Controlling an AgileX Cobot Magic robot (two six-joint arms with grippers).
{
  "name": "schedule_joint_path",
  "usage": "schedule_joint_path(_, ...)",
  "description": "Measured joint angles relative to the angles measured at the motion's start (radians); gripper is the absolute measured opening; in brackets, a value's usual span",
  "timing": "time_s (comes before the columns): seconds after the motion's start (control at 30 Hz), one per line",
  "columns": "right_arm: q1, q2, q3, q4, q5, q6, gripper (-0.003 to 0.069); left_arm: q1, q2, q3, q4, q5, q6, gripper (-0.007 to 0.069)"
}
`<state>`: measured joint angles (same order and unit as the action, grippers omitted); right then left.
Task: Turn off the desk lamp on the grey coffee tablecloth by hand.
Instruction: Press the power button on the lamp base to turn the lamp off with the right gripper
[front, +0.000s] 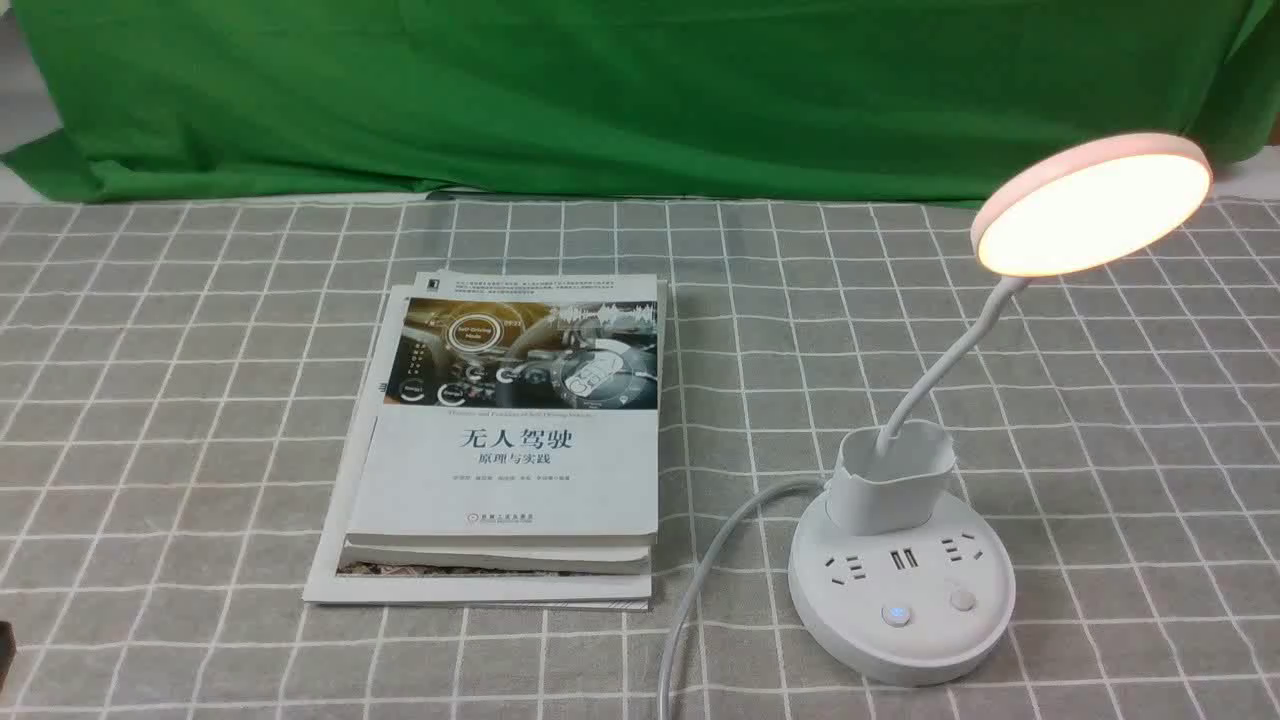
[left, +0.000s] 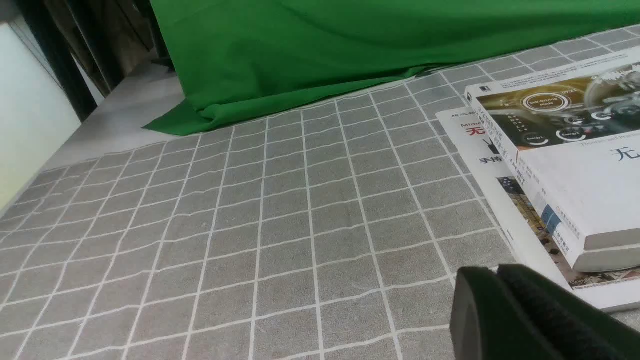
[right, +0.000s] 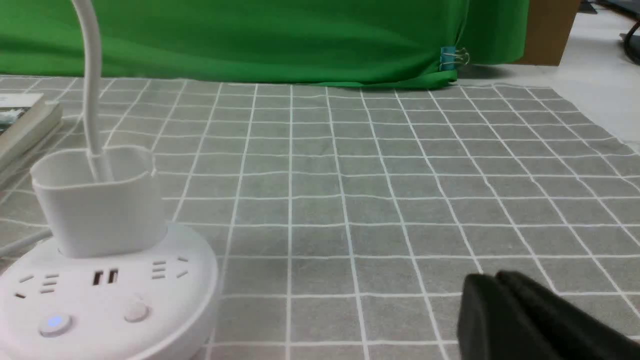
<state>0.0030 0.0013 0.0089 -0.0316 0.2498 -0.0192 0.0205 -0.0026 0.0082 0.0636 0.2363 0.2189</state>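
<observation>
The white desk lamp (front: 900, 590) stands on the grey coffee tablecloth (front: 180, 400) at the front right. Its round disc head (front: 1092, 208) glows warm. Its base carries sockets, a blue-lit button (front: 896, 614) and a plain button (front: 962, 599); its cord (front: 700, 590) runs to the front edge. In the right wrist view the lamp base (right: 100, 300) lies well apart from my right gripper (right: 492, 282), which is shut and empty. My left gripper (left: 492, 272) is shut and empty over the cloth, close to the books. Neither gripper's jaws show in the front view.
Two stacked books (front: 510, 440) lie on a larger white booklet at the middle of the cloth, left of the lamp; they also show in the left wrist view (left: 565, 165). A plain green cloth (front: 620, 90) hangs along the back. A clip (right: 448, 58) hangs at its corner.
</observation>
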Motion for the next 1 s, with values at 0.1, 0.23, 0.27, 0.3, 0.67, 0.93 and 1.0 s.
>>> schedule_joint_path(0.1, 0.000, 0.000, 0.000, 0.000, 0.000, 0.000, 0.0055, 0.000, 0.000, 0.000, 0.000, 0.000, 0.000, 0.0020)
schedule_joint_path(0.23, 0.000, 0.000, 0.000, 0.000, -0.002, 0.000, 0.0055, 0.000, 0.000, 0.000, 0.000, 0.000, 0.000, 0.0020)
schedule_joint_path(0.27, 0.000, 0.000, 0.000, 0.000, -0.004, 0.001, 0.0055, 0.000, 0.000, 0.000, 0.000, 0.000, 0.000, 0.0020)
schedule_joint_path(0.3, 0.000, 0.000, 0.000, 0.000, -0.011, 0.002, 0.0055, 0.000, 0.000, 0.000, 0.000, 0.000, 0.000, 0.0020)
schedule_joint_path(0.67, 0.000, 0.000, 0.000, 0.000, -0.063, 0.003, 0.0055, 0.000, 0.000, 0.000, 0.000, 0.000, 0.000, 0.0020)
schedule_joint_path(0.93, 0.000, 0.000, 0.000, 0.000, -0.312, 0.004, 0.0055, 0.000, 0.000, 0.000, 0.000, 0.000, 0.000, 0.0020)
schedule_joint_path(1.0, 0.000, 0.000, 0.000, 0.000, -0.375, 0.047, 0.0055, 0.000, 0.000, 0.000, 0.000, 0.000, 0.000, 0.0020)
